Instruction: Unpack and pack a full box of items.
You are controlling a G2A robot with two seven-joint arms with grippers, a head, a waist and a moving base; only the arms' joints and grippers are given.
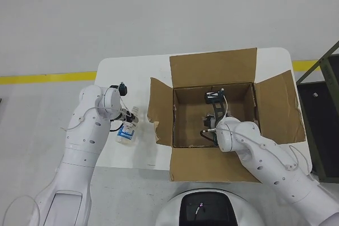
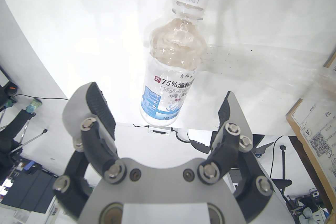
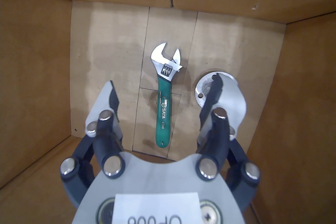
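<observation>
Unpacking looks partly done: the bottle (image 1: 126, 133) lies on the desk (image 1: 135, 73) at centre left of the top view, the left claw (image 2: 162, 99) spread apart over it, while a wrench (image 3: 164, 104) and a metal disc (image 3: 231, 96) remain in the box (image 1: 214, 68) under the right claw (image 3: 164, 84), likewise apart.

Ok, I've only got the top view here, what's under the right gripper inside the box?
Observer: A green-handled wrench lies flat on the box floor, between the open fingers of the right gripper.
Operator: Anything else down there?
Observer: A round metal disc beside the wrench, partly behind one finger.
Operator: And the left gripper?
Observer: The left gripper is open; the bottle lies on the table, ungripped.
</observation>
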